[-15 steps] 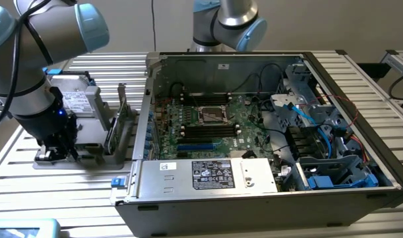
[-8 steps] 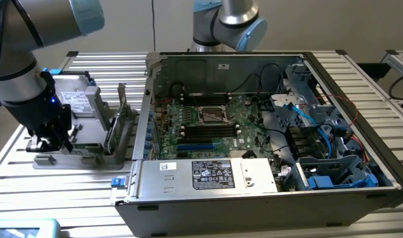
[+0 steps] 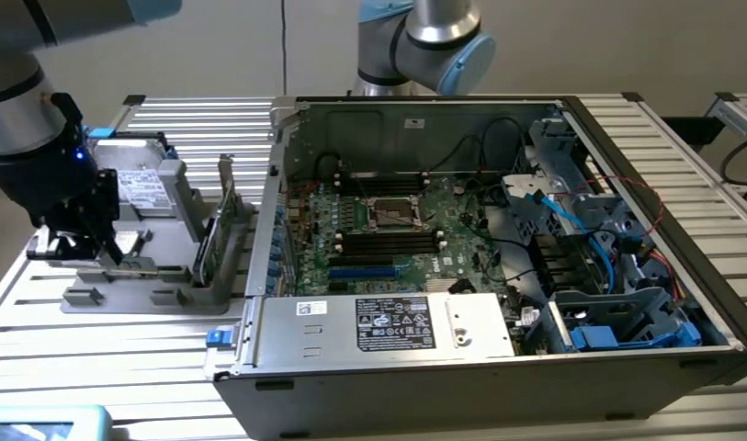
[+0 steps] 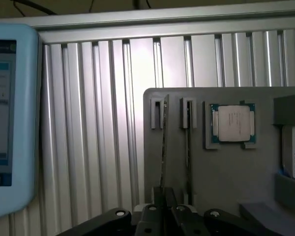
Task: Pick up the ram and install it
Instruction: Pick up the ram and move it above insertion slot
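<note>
Fingers (image 4: 156, 211) seem clenched on the ram (image 4: 163, 147) between them; it stands on edge in the grey holder (image 4: 226, 167), so you reach its thin sides.

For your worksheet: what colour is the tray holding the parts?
The tray is grey; the wrist view shows it best.

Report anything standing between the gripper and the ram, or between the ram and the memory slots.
Nothing separates the gripper from the ram; its fingers close on it in the gray holder. Toward the memory slots, the upright card and the case wall stand between.
</note>
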Action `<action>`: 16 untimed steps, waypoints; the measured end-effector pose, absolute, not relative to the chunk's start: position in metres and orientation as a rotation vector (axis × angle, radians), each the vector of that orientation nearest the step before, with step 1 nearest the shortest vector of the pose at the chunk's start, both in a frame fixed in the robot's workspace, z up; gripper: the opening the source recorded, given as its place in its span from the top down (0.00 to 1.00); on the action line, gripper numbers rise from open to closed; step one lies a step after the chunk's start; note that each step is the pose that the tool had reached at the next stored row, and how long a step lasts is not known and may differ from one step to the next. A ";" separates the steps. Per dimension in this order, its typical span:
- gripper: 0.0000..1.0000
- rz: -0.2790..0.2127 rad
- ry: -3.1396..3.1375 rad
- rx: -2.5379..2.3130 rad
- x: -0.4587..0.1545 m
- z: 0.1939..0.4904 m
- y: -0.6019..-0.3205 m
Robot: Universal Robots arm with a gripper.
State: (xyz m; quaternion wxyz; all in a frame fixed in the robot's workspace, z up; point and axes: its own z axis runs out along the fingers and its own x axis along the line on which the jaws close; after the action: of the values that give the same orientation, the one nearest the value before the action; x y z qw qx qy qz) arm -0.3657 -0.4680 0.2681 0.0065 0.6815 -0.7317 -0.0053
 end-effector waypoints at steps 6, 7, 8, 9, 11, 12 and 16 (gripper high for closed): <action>0.86 -0.017 -2.253 2.171 -0.365 0.295 -0.470; 0.86 -0.017 -2.249 2.176 -0.365 0.300 -0.470; 0.86 -0.017 -2.246 2.179 -0.365 0.305 -0.471; 0.86 -0.018 -2.244 2.182 -0.364 0.309 -0.472; 0.86 -0.022 -2.242 2.187 -0.361 0.318 -0.474; 0.86 -0.024 -2.241 2.189 -0.360 0.323 -0.475; 0.86 -0.029 -2.240 2.195 -0.352 0.341 -0.480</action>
State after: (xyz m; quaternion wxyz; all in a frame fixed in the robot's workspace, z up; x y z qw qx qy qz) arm -0.3521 -0.4804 0.3411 0.0029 0.6999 -0.7142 -0.0091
